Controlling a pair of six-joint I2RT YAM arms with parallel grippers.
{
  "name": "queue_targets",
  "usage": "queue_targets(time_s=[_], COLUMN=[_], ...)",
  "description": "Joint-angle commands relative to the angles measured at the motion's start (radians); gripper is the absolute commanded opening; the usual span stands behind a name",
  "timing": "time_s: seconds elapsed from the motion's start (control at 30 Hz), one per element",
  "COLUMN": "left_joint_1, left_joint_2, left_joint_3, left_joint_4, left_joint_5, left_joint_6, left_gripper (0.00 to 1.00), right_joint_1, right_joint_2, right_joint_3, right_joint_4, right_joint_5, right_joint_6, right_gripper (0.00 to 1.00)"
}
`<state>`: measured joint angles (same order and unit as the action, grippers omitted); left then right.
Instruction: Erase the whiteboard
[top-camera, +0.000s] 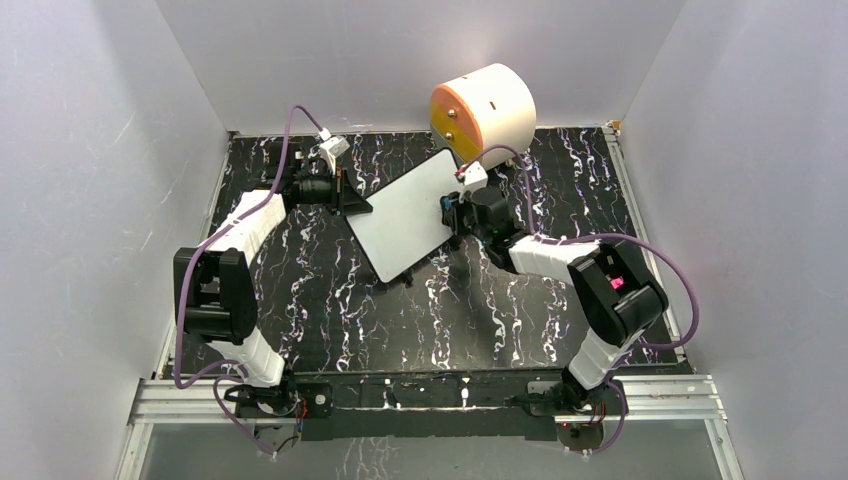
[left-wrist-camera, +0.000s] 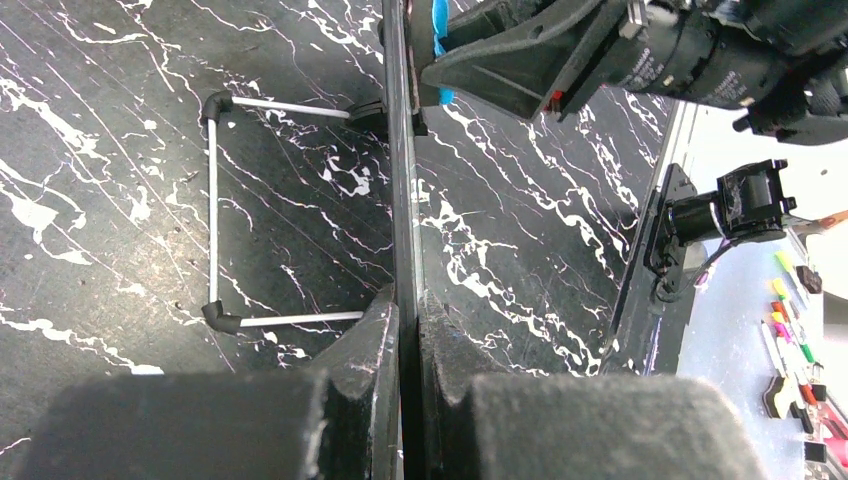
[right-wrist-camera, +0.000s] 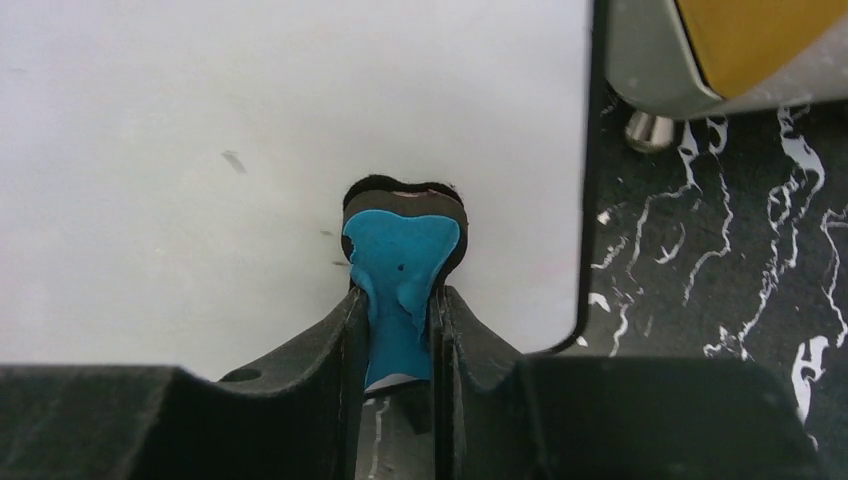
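Note:
The whiteboard (top-camera: 408, 213) lies tilted across the middle of the black marbled table. My left gripper (top-camera: 362, 207) is shut on its left edge. In the left wrist view the whiteboard (left-wrist-camera: 402, 190) shows edge-on as a thin dark line running between the shut fingers of the left gripper (left-wrist-camera: 404, 305), with its wire stand (left-wrist-camera: 212, 200) beside it. My right gripper (top-camera: 451, 212) is shut on a blue eraser (right-wrist-camera: 400, 262) whose black felt end presses on the white surface of the whiteboard (right-wrist-camera: 200, 120) near its right edge. A few faint dark marks (right-wrist-camera: 233, 160) show on the white.
A round cream-and-orange drawer unit (top-camera: 483, 108) stands at the back, just behind the board's far corner; its base (right-wrist-camera: 720, 50) shows just beyond the board's edge in the right wrist view. White walls close in three sides.

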<state>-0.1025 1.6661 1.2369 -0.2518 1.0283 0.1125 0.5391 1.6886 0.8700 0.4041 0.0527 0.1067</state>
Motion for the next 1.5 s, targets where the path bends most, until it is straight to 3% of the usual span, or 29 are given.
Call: queue_targets(time_s=[0.0,0.27,0.47,0.63,0.93,1.17,1.47], left_joint_1=[-0.042,-0.042,-0.042,-0.042,-0.041,-0.041,-0.041], left_joint_2=[0.003,-0.004,-0.004,-0.007,-0.003,0.003,-0.001], left_joint_3=[-0.025,-0.031,-0.033,-0.033,-0.014,-0.010,-0.026], left_joint_4=[-0.045,-0.045,-0.042,-0.043,-0.046,-0.036,-0.010], left_joint_5=[0.070,0.059,0.054,0.044,0.031,0.014,0.000], left_joint_6=[0.031,0.030,0.027,0.027,0.024,-0.002,-0.039], left_gripper=[0.00,0.00,0.00,0.00,0.00,0.00,0.00], right_joint_1=[0.155,0.417,0.495,0.502,0.502,0.502,0.503], right_joint_2=[0.027,0.006,0.041,0.066,-0.159,-0.026,0.126], right_joint_3=[0.087,0.018,-0.011,-0.097,-0.030,0.113,0.133], right_joint_4=[0.043,0.094,0.102,0.148,0.056,0.011,0.059], right_joint_5=[0.007,0.119,0.143,0.173,0.233,0.291,0.365], right_joint_6=[-0.029,0.001,0.025,0.071,0.022,-0.060,-0.072], right_gripper=[0.20,0.19,0.19,0.18,0.19,0.18,0.17])
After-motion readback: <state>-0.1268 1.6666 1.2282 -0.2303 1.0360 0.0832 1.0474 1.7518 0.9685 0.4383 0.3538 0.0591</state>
